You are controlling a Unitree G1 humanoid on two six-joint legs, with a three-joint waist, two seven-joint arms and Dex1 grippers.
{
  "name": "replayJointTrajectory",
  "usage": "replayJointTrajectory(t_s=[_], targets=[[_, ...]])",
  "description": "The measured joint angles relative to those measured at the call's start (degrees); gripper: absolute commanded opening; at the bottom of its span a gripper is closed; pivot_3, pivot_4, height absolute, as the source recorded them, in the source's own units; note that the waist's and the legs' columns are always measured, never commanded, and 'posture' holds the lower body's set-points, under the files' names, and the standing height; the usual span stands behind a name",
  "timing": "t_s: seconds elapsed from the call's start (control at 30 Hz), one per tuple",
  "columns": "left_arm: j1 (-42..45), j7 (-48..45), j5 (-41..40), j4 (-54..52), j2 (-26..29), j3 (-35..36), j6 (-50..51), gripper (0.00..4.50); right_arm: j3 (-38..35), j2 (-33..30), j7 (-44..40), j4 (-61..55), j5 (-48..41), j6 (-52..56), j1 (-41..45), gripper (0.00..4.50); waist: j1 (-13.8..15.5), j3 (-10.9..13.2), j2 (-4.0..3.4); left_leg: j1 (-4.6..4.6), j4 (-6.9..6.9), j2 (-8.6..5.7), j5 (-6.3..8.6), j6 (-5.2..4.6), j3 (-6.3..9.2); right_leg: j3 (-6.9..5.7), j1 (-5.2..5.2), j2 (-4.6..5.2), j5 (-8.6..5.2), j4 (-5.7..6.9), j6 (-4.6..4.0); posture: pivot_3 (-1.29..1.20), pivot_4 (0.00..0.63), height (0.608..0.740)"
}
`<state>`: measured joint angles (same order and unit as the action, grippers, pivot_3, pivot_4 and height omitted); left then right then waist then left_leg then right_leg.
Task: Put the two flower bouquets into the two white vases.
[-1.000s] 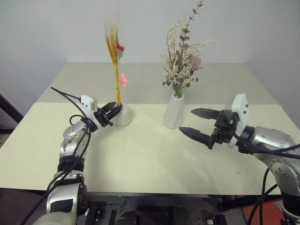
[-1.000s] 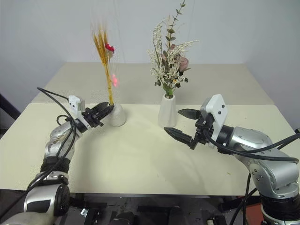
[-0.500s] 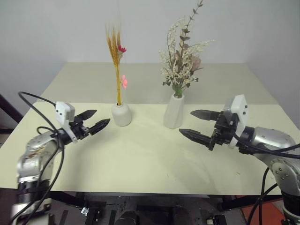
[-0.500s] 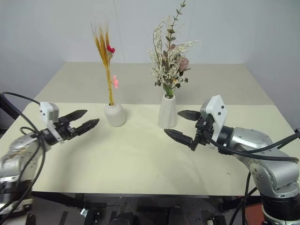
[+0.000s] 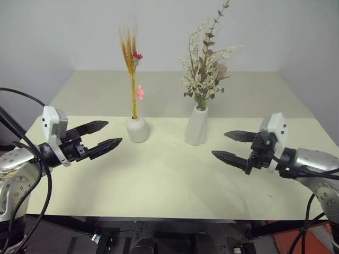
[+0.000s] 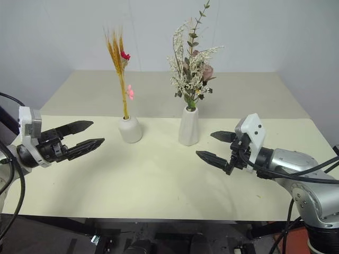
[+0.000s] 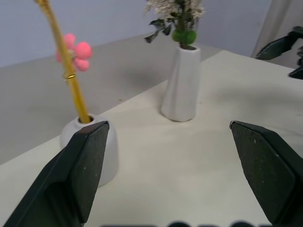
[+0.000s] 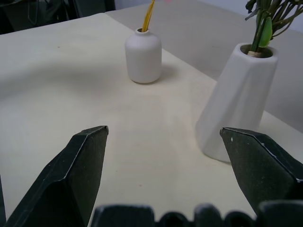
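A slim bunch of golden wheat stalks with pink and red blossoms point(image 5: 131, 69) stands upright in the short round white vase point(image 5: 137, 129). The bushy bouquet of cream sprigs and green leaves point(image 5: 206, 61) stands in the taller tapered white vase point(image 5: 196, 126). My left gripper point(image 5: 106, 134) hovers open to the left of the round vase, apart from it, with nothing between its fingers. My right gripper point(image 5: 230, 145) hangs open to the right of the tall vase, also empty. Both vases also show in the left wrist view, the round vase point(image 7: 109, 146) and the tall vase point(image 7: 182, 85).
The vases stand near the seam where the pale yellow table meets a grey-beige surface. A plain white wall rises behind the grey-beige surface.
My left gripper let go of the wheat stalks at the round vase, opened wide and drew back toward the left. The right gripper shifted slightly to the right.
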<state>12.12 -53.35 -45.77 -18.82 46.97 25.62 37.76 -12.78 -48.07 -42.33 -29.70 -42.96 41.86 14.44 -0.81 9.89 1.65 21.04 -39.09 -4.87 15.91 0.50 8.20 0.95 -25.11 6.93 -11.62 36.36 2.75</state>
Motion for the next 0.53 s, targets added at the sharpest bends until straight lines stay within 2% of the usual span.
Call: replayJointTrajectory(t_s=[0.2, 0.53], targets=[[-1.22, 0.66, -0.57, -0.19, 0.00, 0.22, 0.00, 4.45, -0.46, -0.48, -0.04, 0.00, -0.07, 0.01, -0.35, 4.50, 0.06, 0.00, 0.00, 0.04, 0.04, 0.53, 0.00, 0.01, -0.05, 0.00, 0.05, -0.45, 0.22, -0.35, -0.13, 0.00, 0.150, 0.740], [-1.31, 1.52, -1.53, -0.17, 0.00, 0.24, -0.04, 4.45, -1.11, -0.70, 0.15, -0.02, -0.13, 0.09, -1.21, 4.50, -0.01, 0.00, 0.00, 0.00, 0.11, 0.71, 0.00, 0.02, -0.24, 0.03, 0.05, -0.62, 0.28, -0.37, -0.23, 0.00, 0.150, 0.740]])
